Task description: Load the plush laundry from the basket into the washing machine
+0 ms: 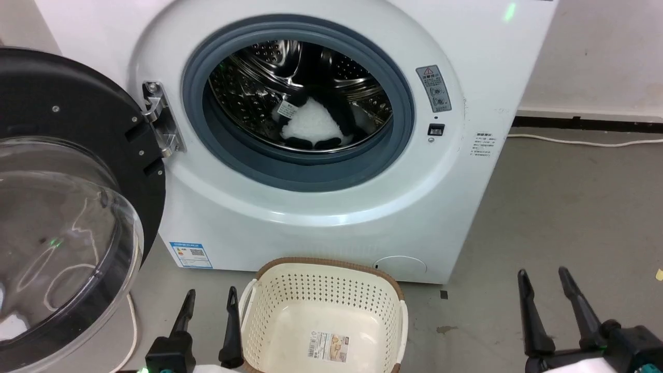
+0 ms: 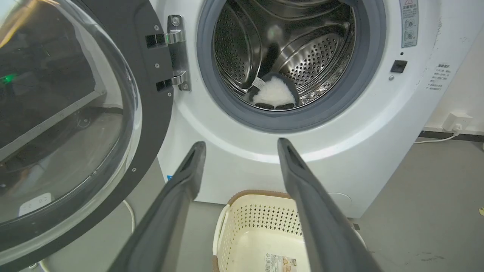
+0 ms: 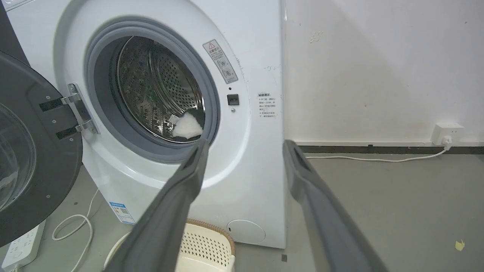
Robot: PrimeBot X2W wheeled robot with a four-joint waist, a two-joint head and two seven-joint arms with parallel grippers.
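The plush laundry (image 1: 313,124), black with a white patch and a small tag, lies at the bottom of the steel drum inside the washing machine (image 1: 311,217); it shows too in the left wrist view (image 2: 273,93) and right wrist view (image 3: 186,126). The cream basket (image 1: 290,311) stands on the floor before the washer, holding nothing but its bottom sticker. My left gripper (image 1: 210,298) is open just left of the basket. My right gripper (image 1: 543,275) is open over the floor to the basket's right. The washer's domed door (image 1: 67,217) hangs open on the left.
A white cable (image 1: 580,141) runs along the wall's base to a socket (image 3: 448,133) at the right. A power strip (image 3: 22,243) and looped cord (image 3: 72,226) lie on the floor under the open door. Grey floor stretches to the washer's right.
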